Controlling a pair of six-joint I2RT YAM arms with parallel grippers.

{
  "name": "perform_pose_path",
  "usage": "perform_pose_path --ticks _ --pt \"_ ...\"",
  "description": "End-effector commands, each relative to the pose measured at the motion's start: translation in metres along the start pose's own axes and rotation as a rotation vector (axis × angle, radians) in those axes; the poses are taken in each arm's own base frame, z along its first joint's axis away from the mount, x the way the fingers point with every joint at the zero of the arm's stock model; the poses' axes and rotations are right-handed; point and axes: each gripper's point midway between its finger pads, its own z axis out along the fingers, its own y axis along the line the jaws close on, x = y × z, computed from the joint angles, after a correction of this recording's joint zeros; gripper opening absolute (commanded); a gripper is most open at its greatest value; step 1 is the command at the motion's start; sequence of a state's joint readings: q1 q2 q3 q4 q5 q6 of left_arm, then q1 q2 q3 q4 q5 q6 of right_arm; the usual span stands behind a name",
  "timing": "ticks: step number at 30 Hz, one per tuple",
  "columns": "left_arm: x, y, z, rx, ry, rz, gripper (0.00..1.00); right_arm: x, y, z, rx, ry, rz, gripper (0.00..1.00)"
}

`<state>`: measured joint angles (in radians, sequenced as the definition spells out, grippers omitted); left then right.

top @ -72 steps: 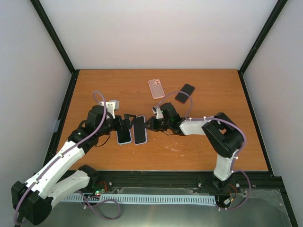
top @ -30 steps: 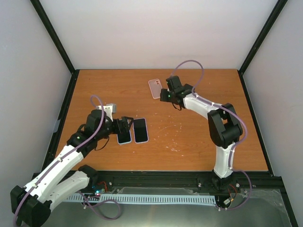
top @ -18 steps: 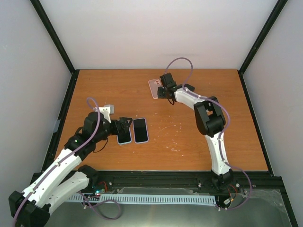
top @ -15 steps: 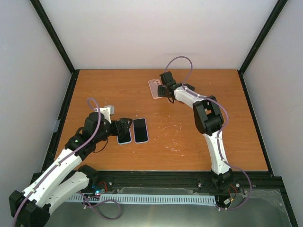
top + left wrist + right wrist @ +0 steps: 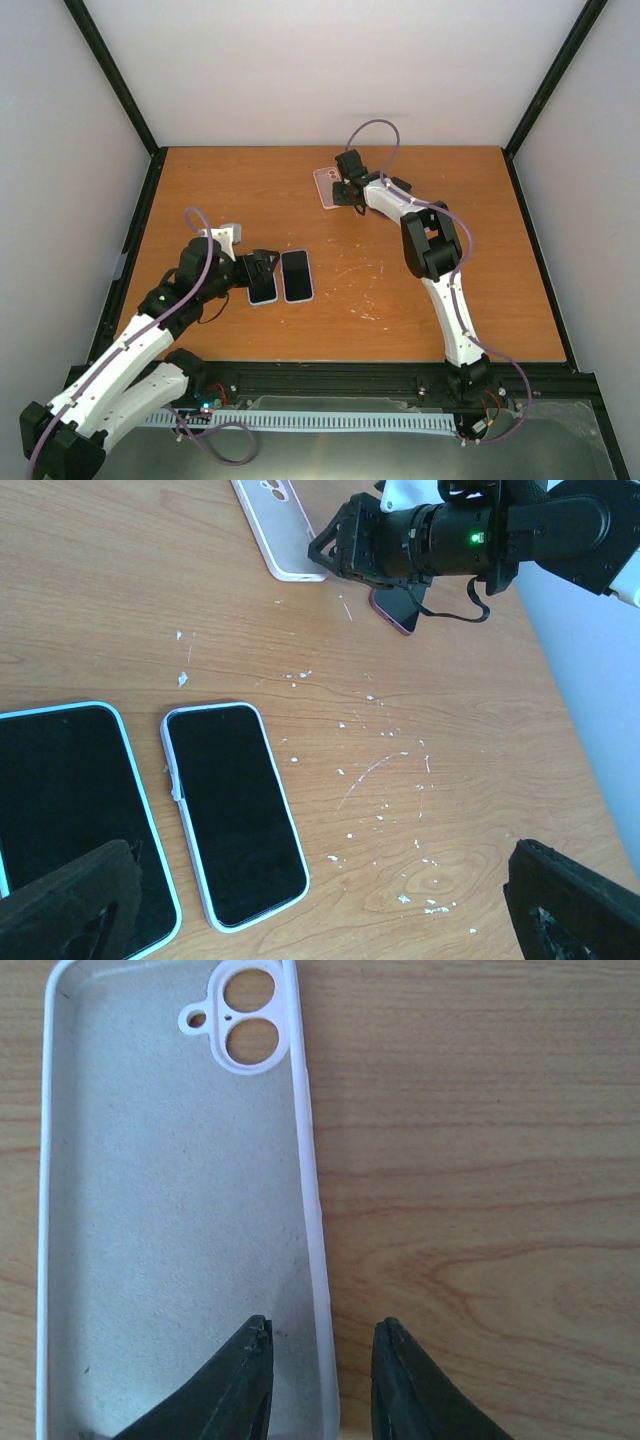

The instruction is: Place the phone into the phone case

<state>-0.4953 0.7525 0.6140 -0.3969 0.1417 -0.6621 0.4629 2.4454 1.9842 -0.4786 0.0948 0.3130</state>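
The empty pale pink phone case (image 5: 170, 1210) lies open side up at the far middle of the table (image 5: 330, 186). My right gripper (image 5: 320, 1345) is open, with one fingertip over the case's inside and the other over the wood, straddling its right rim (image 5: 312, 1240). The bare dark phone (image 5: 400, 610) lies just right of the case, partly under the right arm. My left gripper (image 5: 320, 920) is open wide and empty, high over the table by two cased phones (image 5: 235, 810).
Two phones in pale cases (image 5: 262, 287) (image 5: 296, 275) lie side by side at the left middle, in front of the left gripper (image 5: 265, 262). White flecks mark the wood (image 5: 380, 780). Black frame posts stand at the table's corners.
My right arm has swung from the table's middle to the far case and settled over its right rim. My left arm has barely moved.
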Motion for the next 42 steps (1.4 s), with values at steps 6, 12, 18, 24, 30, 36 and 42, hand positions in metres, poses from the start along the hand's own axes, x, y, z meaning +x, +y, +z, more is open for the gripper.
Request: perform_pose_path --ticks 6,12,18,24,30,36,42 --pt "-0.006 -0.009 -0.009 0.04 -0.031 -0.023 0.99 0.003 -0.005 0.001 0.002 0.031 -0.023 0.19" --pt "-0.002 -0.009 -0.012 0.056 -0.032 -0.036 0.99 0.006 -0.01 -0.003 0.025 0.043 -0.036 0.11" --pt "0.001 -0.009 -0.013 0.063 -0.03 -0.037 0.99 -0.001 -0.005 -0.025 -0.008 0.031 -0.037 0.03" --pt "0.006 -0.008 -0.01 0.068 -0.01 -0.041 0.99 0.01 0.0 -0.061 -0.062 0.039 0.011 0.03" --pt "0.009 -0.007 -0.002 0.064 0.017 -0.058 0.99 0.047 -0.003 -0.12 -0.122 0.041 0.086 0.03" --pt "0.009 -0.006 0.005 0.053 0.036 -0.054 0.99 0.104 -0.007 -0.17 -0.085 0.087 0.104 0.03" --pt "0.003 -0.006 0.007 0.053 0.007 -0.042 0.99 0.173 -0.004 -0.195 -0.083 0.166 0.122 0.03"
